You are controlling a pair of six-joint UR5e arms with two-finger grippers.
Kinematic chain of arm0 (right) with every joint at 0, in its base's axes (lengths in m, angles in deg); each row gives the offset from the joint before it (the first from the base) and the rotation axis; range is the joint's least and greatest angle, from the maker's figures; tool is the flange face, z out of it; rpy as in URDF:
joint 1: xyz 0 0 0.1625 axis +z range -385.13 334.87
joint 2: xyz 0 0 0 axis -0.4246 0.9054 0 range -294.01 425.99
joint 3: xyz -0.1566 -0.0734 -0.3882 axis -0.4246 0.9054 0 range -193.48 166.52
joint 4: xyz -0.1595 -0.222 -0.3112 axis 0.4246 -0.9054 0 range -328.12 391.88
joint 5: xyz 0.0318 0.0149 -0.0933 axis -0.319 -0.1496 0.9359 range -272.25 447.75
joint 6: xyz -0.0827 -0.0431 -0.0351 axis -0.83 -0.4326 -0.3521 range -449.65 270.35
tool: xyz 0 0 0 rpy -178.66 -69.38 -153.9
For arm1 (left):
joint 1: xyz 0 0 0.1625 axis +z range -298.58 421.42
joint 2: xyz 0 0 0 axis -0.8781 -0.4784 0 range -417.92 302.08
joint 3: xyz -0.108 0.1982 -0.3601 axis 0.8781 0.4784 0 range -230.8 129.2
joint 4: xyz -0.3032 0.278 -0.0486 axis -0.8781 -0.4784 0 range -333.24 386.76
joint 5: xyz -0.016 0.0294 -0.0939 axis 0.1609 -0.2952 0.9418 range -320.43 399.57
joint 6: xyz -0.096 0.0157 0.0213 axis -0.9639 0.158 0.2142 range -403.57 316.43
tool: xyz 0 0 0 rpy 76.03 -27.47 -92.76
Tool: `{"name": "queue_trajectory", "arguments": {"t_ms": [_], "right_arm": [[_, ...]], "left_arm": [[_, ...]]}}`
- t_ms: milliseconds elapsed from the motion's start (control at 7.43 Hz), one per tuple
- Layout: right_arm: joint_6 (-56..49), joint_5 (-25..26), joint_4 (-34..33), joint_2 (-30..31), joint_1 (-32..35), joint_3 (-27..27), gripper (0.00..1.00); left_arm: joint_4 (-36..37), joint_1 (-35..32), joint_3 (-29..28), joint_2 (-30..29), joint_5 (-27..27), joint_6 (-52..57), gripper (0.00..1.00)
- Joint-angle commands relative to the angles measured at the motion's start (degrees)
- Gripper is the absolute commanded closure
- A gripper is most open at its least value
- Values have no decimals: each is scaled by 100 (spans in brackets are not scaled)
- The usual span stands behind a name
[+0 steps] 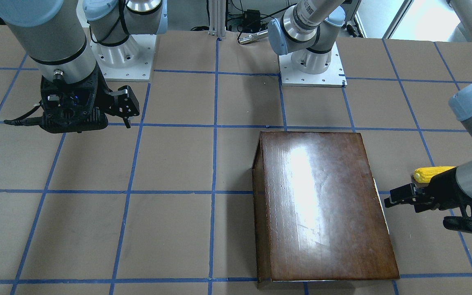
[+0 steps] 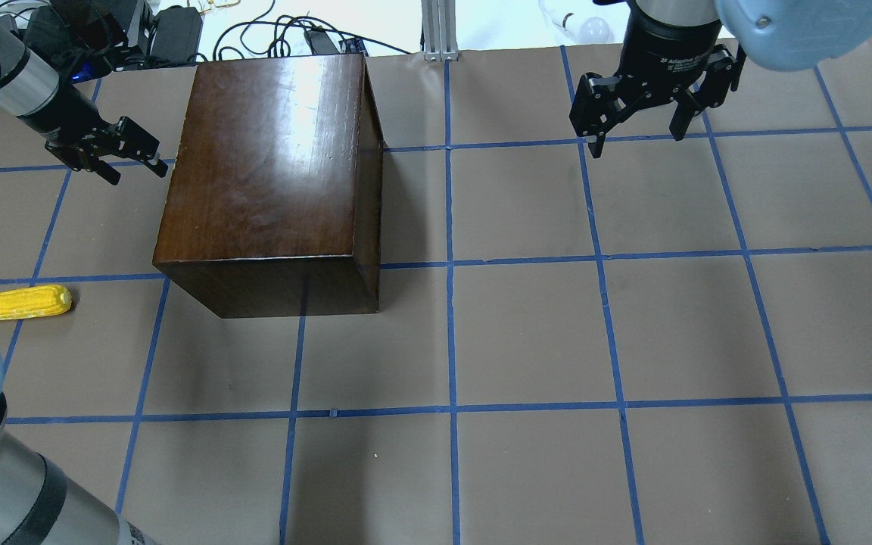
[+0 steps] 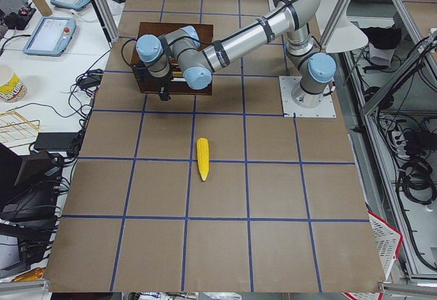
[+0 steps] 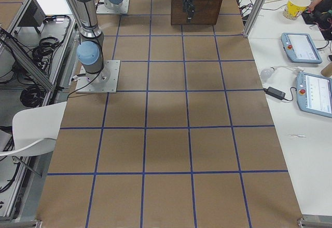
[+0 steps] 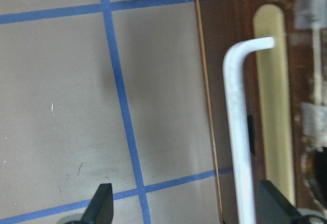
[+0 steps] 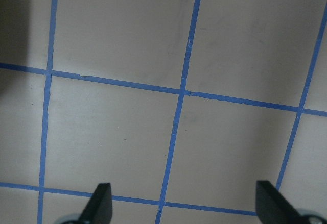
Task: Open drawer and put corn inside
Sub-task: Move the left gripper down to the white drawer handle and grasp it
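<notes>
- Left pincer (image 2: 137,170) of mine hovers just beside the wooden box (image 2: 262,166), at the side turned toward my left; its fingers are apart and hold nothing.
- That box stands near the far edge of the table (image 2: 527,333); the corn (image 2: 21,302) lies flat nearer my base, close to the left edge, with only bare table between it and the box.
- My left wrist view shows the drawer (image 5: 214,81); it is shut, and its white handle (image 5: 237,132) runs between my fingertips (image 5: 102,203), nearer one; I cannot tell if anything touches.
- Overhead, the box top hides that front; facing me, my left arm covers part of the corn.
- Right pincer (image 2: 639,140) hangs spread and empty, well apart from the box.
</notes>
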Motion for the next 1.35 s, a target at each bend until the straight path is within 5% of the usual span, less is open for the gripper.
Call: {"name": "queue_trajectory", "arguments": {"t_ms": [0,1212], "right_arm": [[3,0,5,0,0,0,0],[3,0,-4,0,0,0,0]], "left_arm": [[-60,-17,-4,-18,221,-150,0],[-60,-17,58,-299,442,-98,0]]}}
